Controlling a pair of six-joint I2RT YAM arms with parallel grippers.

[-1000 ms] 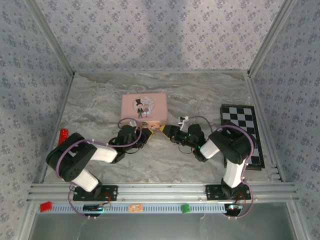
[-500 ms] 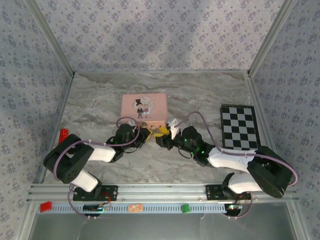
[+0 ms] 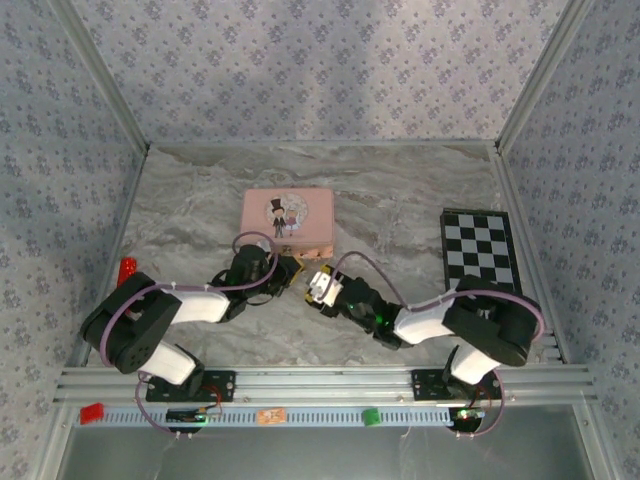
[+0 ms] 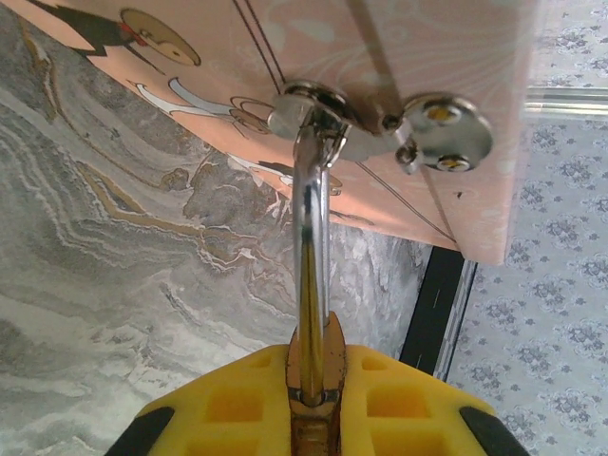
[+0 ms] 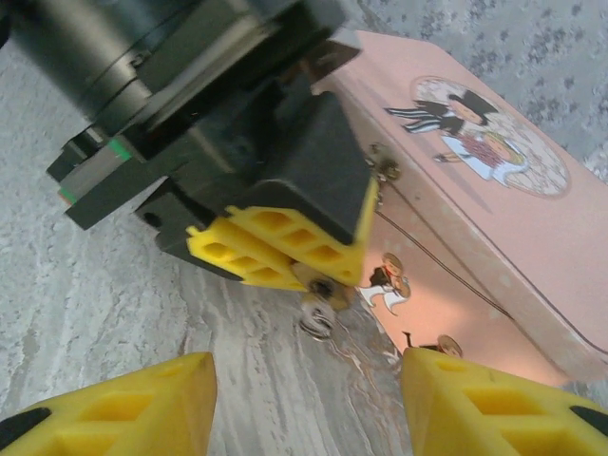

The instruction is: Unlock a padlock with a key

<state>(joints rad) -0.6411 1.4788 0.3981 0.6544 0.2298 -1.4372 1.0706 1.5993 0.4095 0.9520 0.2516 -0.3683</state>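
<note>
The tiny brass padlock (image 4: 314, 380) is pinched in my left gripper (image 4: 313, 404), which is shut on its body between the yellow fingers (image 4: 209, 399). Its thin silver shackle (image 4: 309, 256) runs up through the metal hasp (image 4: 313, 100) of the pink tin (image 4: 399, 47). In the right wrist view the padlock's bottom end (image 5: 325, 285) pokes out under the left fingers (image 5: 280, 242), and a small silver key ring (image 5: 318, 323) dangles from it. I cannot make out the key's blade. My right gripper (image 5: 304, 408) is open, a short way off, holding nothing. From above, the left gripper (image 3: 289, 268) meets the tin's front; the right gripper (image 3: 313, 288) sits just beside it.
The pink tin (image 3: 288, 214) lies mid-table on the marbled surface. A black-and-white checkerboard (image 3: 483, 255) lies at the right, and a small red object (image 3: 127, 270) stands at the left edge. Both arms lie low near the table's front.
My right gripper has pulled back from the padlock toward the near left, and its arm now stretches low across the table. The left gripper has kept its hold in place.
</note>
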